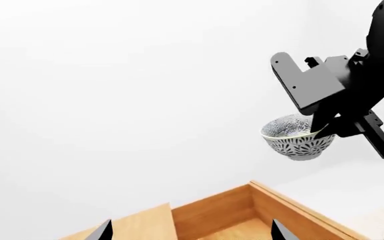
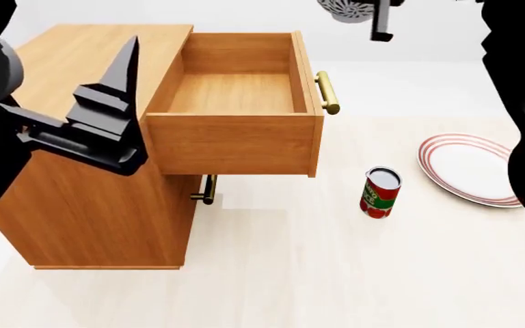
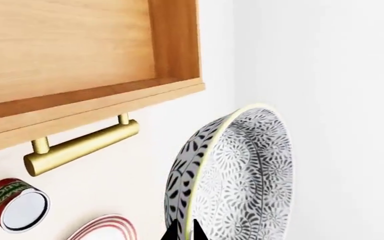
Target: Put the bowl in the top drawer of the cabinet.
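The speckled blue-grey bowl (image 1: 297,139) hangs in the air, pinched at its rim by my right gripper (image 1: 325,127), which is shut on it. In the right wrist view the bowl (image 3: 245,170) is at the lower right, with a fingertip (image 3: 172,234) either side of its rim, just off the brass handle (image 3: 82,145). The cabinet (image 2: 89,198) has its top drawer (image 2: 235,143) pulled out. The bowl (image 2: 343,8) shows at the head view's upper edge, above and past the handle (image 2: 327,92). My left gripper (image 1: 192,232) is open over the cabinet top beside the drawer.
On the table to the right of the cabinet stand a red can (image 2: 380,193) and a flat red-ringed plate (image 2: 467,169). The lower drawer's handle (image 2: 208,189) shows under the open one. My left arm (image 2: 80,133) rises in front of the cabinet's left part.
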### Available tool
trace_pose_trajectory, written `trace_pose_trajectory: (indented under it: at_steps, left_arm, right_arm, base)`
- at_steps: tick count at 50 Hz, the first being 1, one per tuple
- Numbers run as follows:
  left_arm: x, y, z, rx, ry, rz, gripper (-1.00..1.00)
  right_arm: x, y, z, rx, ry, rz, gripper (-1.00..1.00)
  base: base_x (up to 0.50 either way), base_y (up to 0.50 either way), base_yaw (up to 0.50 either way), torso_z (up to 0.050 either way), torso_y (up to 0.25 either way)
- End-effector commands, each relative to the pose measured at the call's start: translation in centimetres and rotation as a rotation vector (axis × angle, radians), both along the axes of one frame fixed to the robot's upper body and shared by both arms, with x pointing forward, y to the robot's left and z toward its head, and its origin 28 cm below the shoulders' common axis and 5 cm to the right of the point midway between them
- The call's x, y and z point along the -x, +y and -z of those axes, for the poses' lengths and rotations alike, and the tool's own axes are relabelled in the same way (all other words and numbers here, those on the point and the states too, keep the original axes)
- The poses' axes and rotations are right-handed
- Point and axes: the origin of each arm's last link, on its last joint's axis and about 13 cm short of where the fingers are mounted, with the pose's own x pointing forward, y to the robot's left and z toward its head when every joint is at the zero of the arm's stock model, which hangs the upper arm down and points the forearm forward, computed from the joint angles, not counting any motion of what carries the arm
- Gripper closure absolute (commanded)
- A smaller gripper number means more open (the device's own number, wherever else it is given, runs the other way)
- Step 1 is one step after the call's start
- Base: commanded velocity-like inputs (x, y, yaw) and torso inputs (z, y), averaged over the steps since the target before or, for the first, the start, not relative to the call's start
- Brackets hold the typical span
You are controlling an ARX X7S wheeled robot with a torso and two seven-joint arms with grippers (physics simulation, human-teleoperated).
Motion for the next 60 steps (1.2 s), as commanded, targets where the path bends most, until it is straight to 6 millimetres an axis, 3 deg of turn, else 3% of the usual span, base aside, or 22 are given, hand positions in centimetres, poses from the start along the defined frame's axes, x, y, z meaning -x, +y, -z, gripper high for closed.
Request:
trace_pose_trajectory:
  at_steps: [1, 14, 23, 39, 60]
  left_arm:
    - [0.4, 0.1, 0.2, -0.002, 0.004, -0.011, -1.0]
    - [0.7, 0.4, 0.6, 0.003, 0.005, -0.02, -1.0]
    - [1.9, 0.4, 0.7, -0.014, 0.005, -0.014, -1.0]
    - [5.7, 0.8, 0.5, -0.032, -0.017, -0.048, -1.0]
    - [6.5, 1.3, 1.0, -0.033, -0.034, -0.074, -1.0]
  right_arm:
    - [-0.2, 2.3, 0.1, 0.041, 0.001, -0.138, 1.0]
    - [0.3, 4.3, -0.2, 0.036, -0.017, -0.255, 1.0]
    - [0.0, 5.7, 1.0, 0.011, -0.007, -0.341, 1.0]
    - [-0.7, 6.8, 3.0, -0.009, 0.003, -0.417, 1.0]
    - [-0.8, 7.7, 3.9, -0.018, 0.004, -0.466, 1.0]
  base:
    - [0.0, 0.0, 0.0, 0.0, 0.0]
    - [0.0, 0.0, 0.0, 0.0, 0.001]
    - [0.0, 0.0, 0.0, 0.0, 0.0]
    - [0.0, 0.0, 0.0, 0.0, 0.0]
    - [0.0, 0.0, 0.0, 0.0, 0.0]
